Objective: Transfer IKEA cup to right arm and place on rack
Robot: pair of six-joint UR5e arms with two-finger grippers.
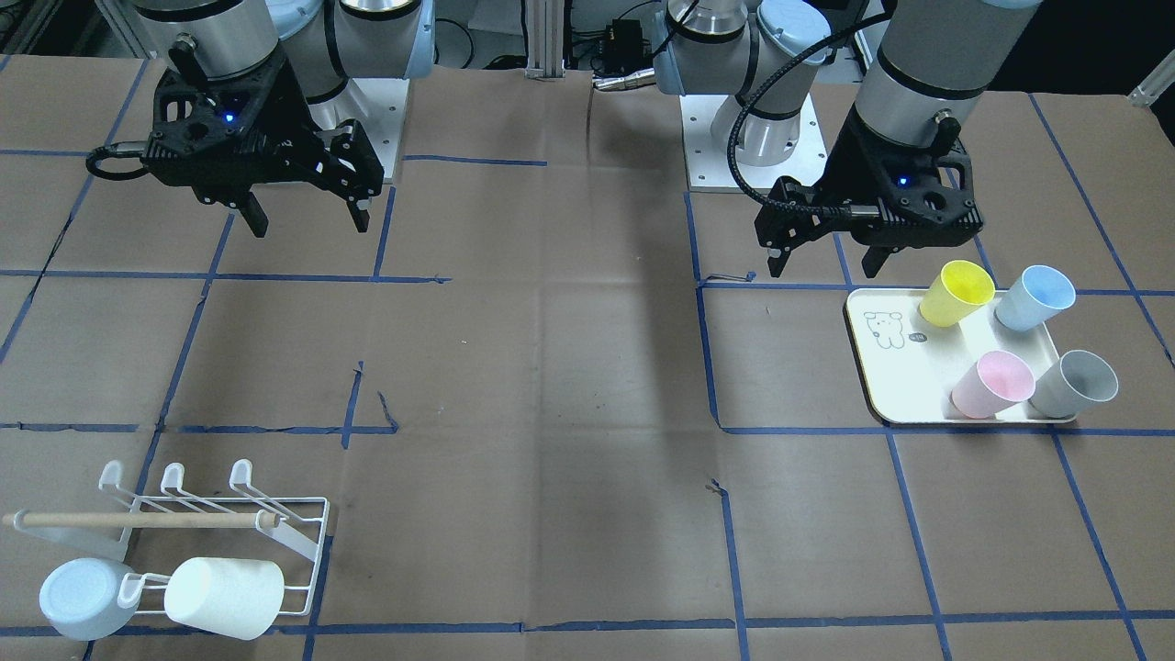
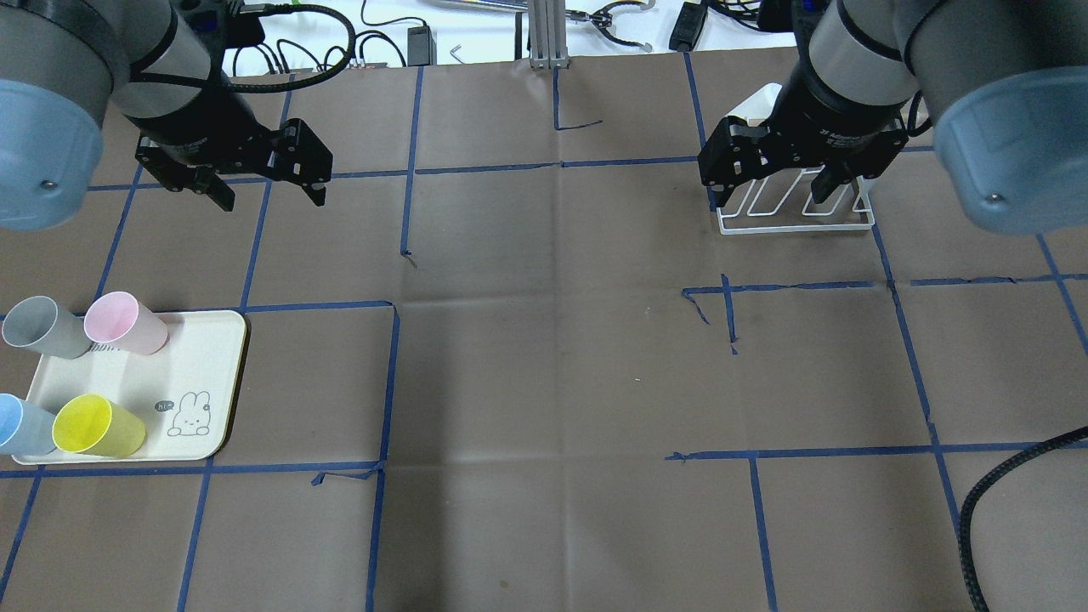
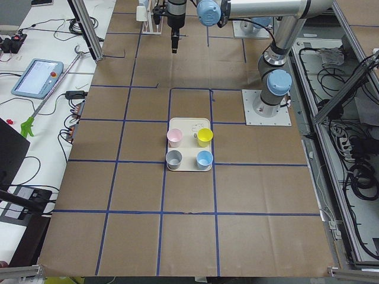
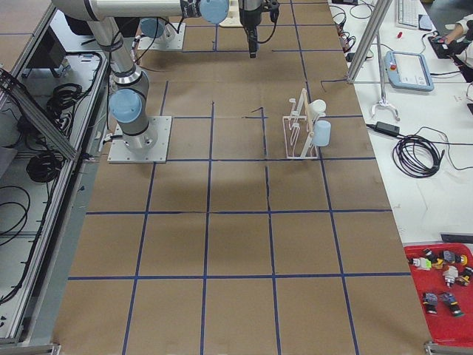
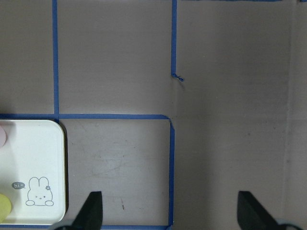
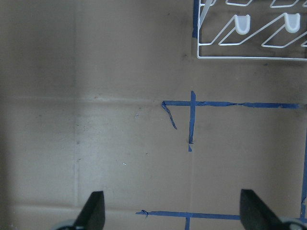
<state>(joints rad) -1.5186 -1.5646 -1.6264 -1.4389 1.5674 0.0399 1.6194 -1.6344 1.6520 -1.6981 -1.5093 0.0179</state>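
My left gripper hangs spread wide and empty above the brown paper table with its grid of blue tape, its matte black fingers beside the cream tray, toward the middle of the table. The tray is a smooth rounded rectangle with a small rabbit drawn in one corner. Four plain tapered cups stand mouth-up on it in two pairs: the yellow cup and blue cup nearer me, the pink cup and grey cup farther out. My right gripper is also wide apart and holds nothing, hovering well across the table on my side of the rack. The rack is thin white wire with flat rounded prong tips and a pale wooden rod laid across it. A pale blue cup and a white cup sit on prongs on its far side.
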